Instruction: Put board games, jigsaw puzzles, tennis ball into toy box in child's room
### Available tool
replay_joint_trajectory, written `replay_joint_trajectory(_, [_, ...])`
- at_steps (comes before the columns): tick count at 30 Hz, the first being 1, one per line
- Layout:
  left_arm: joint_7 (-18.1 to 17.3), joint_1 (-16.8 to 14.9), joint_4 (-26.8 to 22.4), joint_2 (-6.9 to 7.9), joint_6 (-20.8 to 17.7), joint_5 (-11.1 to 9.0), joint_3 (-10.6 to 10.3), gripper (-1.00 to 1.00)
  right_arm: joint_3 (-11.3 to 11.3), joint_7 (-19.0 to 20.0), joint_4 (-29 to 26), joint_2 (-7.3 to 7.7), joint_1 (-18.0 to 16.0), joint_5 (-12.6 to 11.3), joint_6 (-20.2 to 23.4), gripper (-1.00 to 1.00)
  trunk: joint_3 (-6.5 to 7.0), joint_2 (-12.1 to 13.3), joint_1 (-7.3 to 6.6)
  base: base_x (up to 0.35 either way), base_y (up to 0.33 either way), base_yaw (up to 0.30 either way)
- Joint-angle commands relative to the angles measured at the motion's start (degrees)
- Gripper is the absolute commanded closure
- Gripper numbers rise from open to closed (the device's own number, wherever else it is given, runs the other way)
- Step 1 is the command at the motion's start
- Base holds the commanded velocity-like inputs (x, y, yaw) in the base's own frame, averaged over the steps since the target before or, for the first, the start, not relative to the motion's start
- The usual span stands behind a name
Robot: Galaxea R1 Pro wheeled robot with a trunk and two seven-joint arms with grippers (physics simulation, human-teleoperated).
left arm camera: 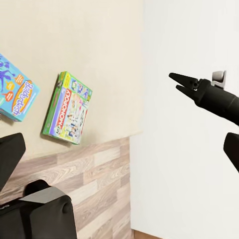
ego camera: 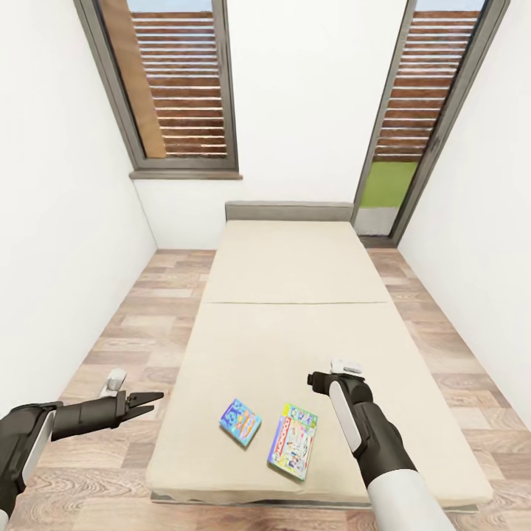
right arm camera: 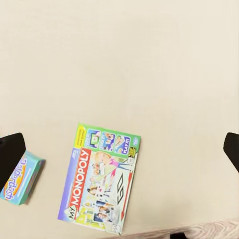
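Head view: two board games [ego camera: 240,422] [ego camera: 293,440] (flat) on bed [ego camera: 295,324].

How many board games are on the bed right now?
2, both flat near the foot of the bed: the blue board game sits toward the left tool's side, the Monopoly box beside it, apart, nearer the right tool. None looks hidden.

Bright, even daylight from two tall windows [ego camera: 184,81]; soft, faint shadows (wide-angle stretching at the head view's edges); renders sharp, no glare.
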State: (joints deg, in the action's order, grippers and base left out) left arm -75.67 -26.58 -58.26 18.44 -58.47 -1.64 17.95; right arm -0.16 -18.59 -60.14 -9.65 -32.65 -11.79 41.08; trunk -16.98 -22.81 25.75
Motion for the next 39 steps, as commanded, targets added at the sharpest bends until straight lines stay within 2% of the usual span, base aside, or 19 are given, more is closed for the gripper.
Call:
replay_joint_trajectory(1, [-0.1, 0.0, 0.0, 0.01, -0.6, -0.1, 0.0, -1.00, 0.0, -0.5, -0.1, -0.02, 0.0, -0.6, 0.1, -1.00, -0.20, -0.1, 0.04, 0.069, 0.000, 0.000])
replay_joint_trajectory(11, [-0.1, 0.0, 0.0, 0.01, -0.6, -0.1, 0.0, -1.00, 0.0, -0.5, -0.1, -0.02, 0.0, -0.6, 0.1, -1.00, -1.15, -0.1, 0.04, 0.182, 0.000, 0.000])
replay_joint_trajectory(22, [-0.1, 0.0, 0.0, 0.09, -0.6, -0.1, 0.0, -1.00, 0.0, -0.8, 0.4, -0.35, 0.0, -0.2, 0.3, -1.00, -2.19, -0.1, 0.04, 0.016, 0.000, 0.000])
replay_joint_trajectory(27, [-0.1, 0.0, -0.1, 0.19, -0.6, -0.2, 0.0, -1.00, 0.0, -0.9, 3.8, -0.35, -0.1, 0.1, 0.0, -1.00, -2.66, -0.1, 0.04, 0.000, 0.000, 0.000])
replay_joint_trajectory(32, [-0.4, 0.0, -0.3, 1.28, -0.6, -0.4, 0.0, -1.00, -0.1, -0.9, 8.0, -0.35, -0.9, 0.2, -1.7, -1.00, -3.13, -0.1, 0.04, 0.000, 0.000, 0.000])
replay_joint_trajectory(34, [-1.7, 0.0, -0.3, 1.98, -0.6, -0.4, 0.0, -1.00, -0.1, -0.9, 10.0, -0.34, -1.6, 0.1, -3.9, -1.00, -3.32, -0.1, 0.04, 0.000, 0.000, 0.000])
replay_joint_trajectory(36, [-4.8, 0.0, -0.4, 2.93, -0.6, -0.4, 0.0, -1.00, -0.1, -0.9, 12.6, -0.27, -2.4, 0.1, -5.8, -1.00, -3.51, -0.1, 0.04, 0.000, 0.000, 0.000])
replay_joint_trajectory(38, [-10.8, 0.1, -0.4, 4.40, -0.5, -0.3, -0.1, -1.00, -0.1, -0.9, 15.4, -0.33, -3.4, 0.2, -7.4, -1.00, -3.70, -0.1, 0.04, 0.000, 0.000, 0.000])
replay_joint_trajectory(39, [-12.1, 0.1, -0.4, 4.80, -0.3, -0.2, -0.1, -1.00, 0.0, -0.9, 15.8, -0.35, -3.5, 0.2, -7.6, -1.00, -3.80, -0.1, 0.04, 0.000, 0.000, 0.000])
